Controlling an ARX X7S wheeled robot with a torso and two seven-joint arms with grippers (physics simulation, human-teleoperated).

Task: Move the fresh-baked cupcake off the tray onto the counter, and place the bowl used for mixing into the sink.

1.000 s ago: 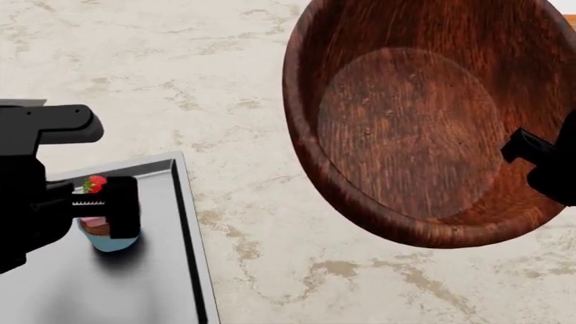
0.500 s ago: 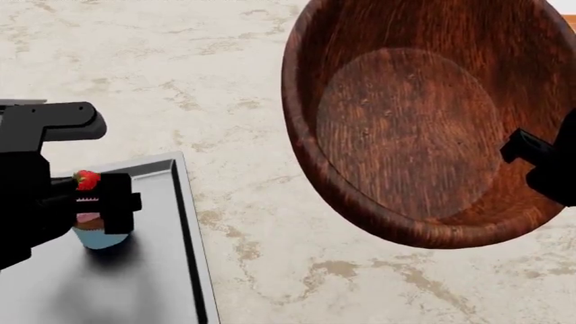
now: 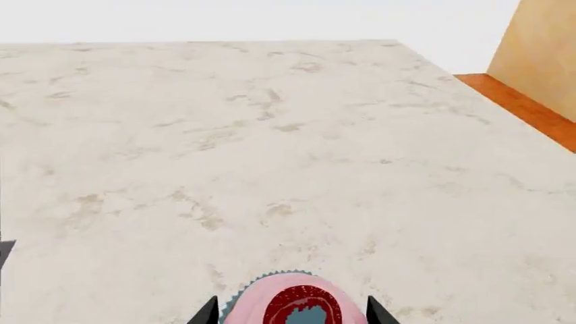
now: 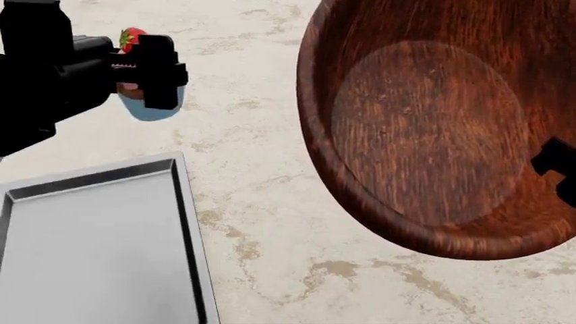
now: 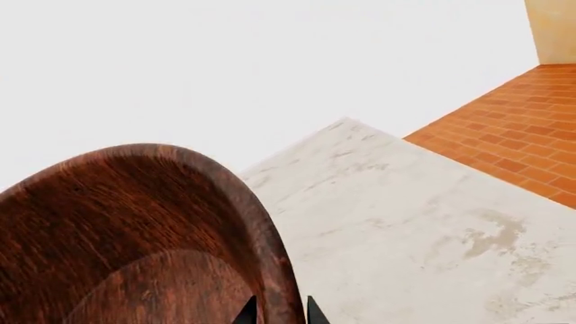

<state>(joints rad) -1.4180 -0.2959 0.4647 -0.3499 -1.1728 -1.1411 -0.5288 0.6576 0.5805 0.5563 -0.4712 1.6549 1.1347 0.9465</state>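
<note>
My left gripper (image 4: 144,71) is shut on the cupcake (image 4: 147,106), pink frosting, red strawberry, light blue wrapper, and holds it in the air over the counter (image 4: 261,202), beyond the far edge of the tray (image 4: 99,250). In the left wrist view the cupcake (image 3: 288,304) sits between the two fingertips. The large dark wooden bowl (image 4: 432,128) hangs tilted at the right, its rim (image 5: 274,270) pinched by my right gripper (image 5: 277,312). The sink is out of view.
The silver tray lies bare at the head view's lower left. Beige marble counter stretches around it. The counter's far edge, an orange brick floor (image 5: 513,135) and a tan wall (image 3: 540,61) show in the wrist views.
The left gripper lifted the cupcake off the tray and carried it up and away over the counter. The bowl shifted slightly right and lower in the head view.
</note>
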